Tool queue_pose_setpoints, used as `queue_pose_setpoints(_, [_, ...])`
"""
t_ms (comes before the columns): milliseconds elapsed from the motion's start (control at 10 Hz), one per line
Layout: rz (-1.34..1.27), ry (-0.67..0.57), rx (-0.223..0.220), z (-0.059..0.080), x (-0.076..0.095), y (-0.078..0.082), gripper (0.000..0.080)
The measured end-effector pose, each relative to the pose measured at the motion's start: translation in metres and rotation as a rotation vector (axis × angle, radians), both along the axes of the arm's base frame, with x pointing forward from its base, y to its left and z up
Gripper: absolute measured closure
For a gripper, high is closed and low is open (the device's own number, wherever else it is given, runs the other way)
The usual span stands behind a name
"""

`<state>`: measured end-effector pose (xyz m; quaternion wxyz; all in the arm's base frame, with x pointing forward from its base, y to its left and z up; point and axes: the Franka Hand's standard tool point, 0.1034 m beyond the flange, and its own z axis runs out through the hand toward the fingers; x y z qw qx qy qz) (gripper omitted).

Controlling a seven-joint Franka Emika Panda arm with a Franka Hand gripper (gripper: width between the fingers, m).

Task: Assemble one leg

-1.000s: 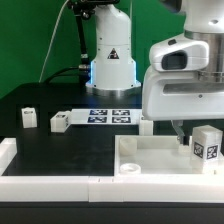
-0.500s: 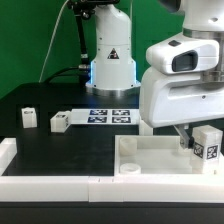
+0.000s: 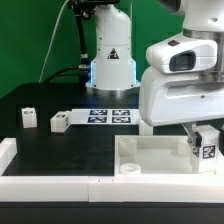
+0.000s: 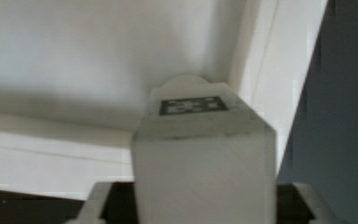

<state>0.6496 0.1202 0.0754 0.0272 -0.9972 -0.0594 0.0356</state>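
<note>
My gripper [image 3: 203,143] is shut on a leg [image 3: 208,149], a small white block with a black-and-white tag, and holds it at the exterior view's right end of the white tray-shaped piece [image 3: 150,157]. In the wrist view the leg [image 4: 201,150] stands between my fingers [image 4: 108,200], its tagged end pointing at the tray's inner corner [image 4: 247,70]. Two more legs lie on the table at the exterior view's left, one [image 3: 29,118] further left and one [image 3: 59,121] beside the marker board.
The marker board [image 3: 110,116] lies flat at mid-table. The robot base [image 3: 111,60] stands behind it. A low white wall [image 3: 50,183] runs along the table's front, with a raised end [image 3: 6,150] at the exterior view's left.
My gripper has closed on the leg. The other legs have not moved.
</note>
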Motion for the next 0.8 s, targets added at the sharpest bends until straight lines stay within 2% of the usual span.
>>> queue_pose_setpoints(800, [-1.004, 0.07, -0.053, -0.0018, -0.0006, -0.0069, 0.0509])
